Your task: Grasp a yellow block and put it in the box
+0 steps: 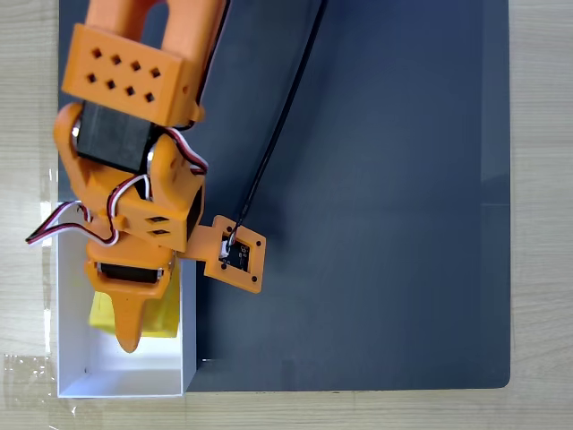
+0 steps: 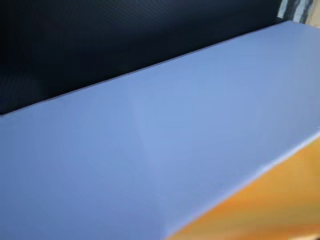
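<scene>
The orange gripper [image 1: 132, 333] points down into the box [image 1: 76, 372] in the fixed view, with its tapered finger reaching toward the box floor. The yellow block [image 1: 161, 318] shows on both sides of this finger, inside the box walls and near the box's right wall. From above I cannot tell if the jaws are closed on the block or already released, because the arm body hides the second finger and the contact places.

In the wrist view, the camera is very close to a pale wall of the box [image 2: 150, 150], which looks bluish and blurred there, and a yellow-orange blurred shape sits at the lower right corner; it may be the block or a part of the gripper, I cannot say which.

The box stands at the left edge of the dark mat [image 1: 376, 179], partly on the wooden table [image 1: 537, 224], so the arm must lean over to the left to reach it. A black cable [image 1: 277, 125] runs over the mat to the small camera mount beside the wrist. I judge the task is at the placing step, nearly finished.
</scene>
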`<state>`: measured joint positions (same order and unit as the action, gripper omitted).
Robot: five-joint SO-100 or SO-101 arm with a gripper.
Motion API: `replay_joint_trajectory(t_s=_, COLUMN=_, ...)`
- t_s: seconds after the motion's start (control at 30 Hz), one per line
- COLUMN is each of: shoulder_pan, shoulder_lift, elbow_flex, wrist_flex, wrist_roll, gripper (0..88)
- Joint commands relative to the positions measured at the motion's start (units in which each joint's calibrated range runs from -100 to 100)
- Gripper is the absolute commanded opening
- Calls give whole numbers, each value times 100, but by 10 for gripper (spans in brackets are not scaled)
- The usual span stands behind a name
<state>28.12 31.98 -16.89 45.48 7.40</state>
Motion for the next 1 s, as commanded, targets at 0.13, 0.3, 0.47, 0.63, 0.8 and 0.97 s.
replay_joint_trajectory(t_s=0.13, shoulder_pan=67, shoulder_lift=-156, elbow_flex=-269, wrist_flex=199, wrist_roll=32, gripper=490)
replay_joint_trajectory(t_s=0.3, shoulder_pan=34, shoulder_lift=-580, elbow_flex=-269, wrist_flex=199, wrist_roll=-16, gripper=489)
replay_joint_trajectory(t_s=0.47, shoulder_pan=-67, shoulder_lift=-1673, elbow_flex=-251, wrist_flex=548, wrist_roll=-173, gripper=488)
replay_joint_trajectory(t_s=0.63, shoulder_pan=-236, shoulder_lift=-3004, elbow_flex=-233, wrist_flex=1395, wrist_roll=-524, gripper=407)
replay_joint_trajectory(t_s=0.8, shoulder_pan=-404, shoulder_lift=-4359, elbow_flex=201, wrist_flex=2285, wrist_roll=-855, gripper=181)
replay_joint_trajectory(t_s=0.97, shoulder_pan=-749, shoulder_lift=-5851, elbow_flex=1603, wrist_flex=2293, wrist_roll=-918, gripper=7)
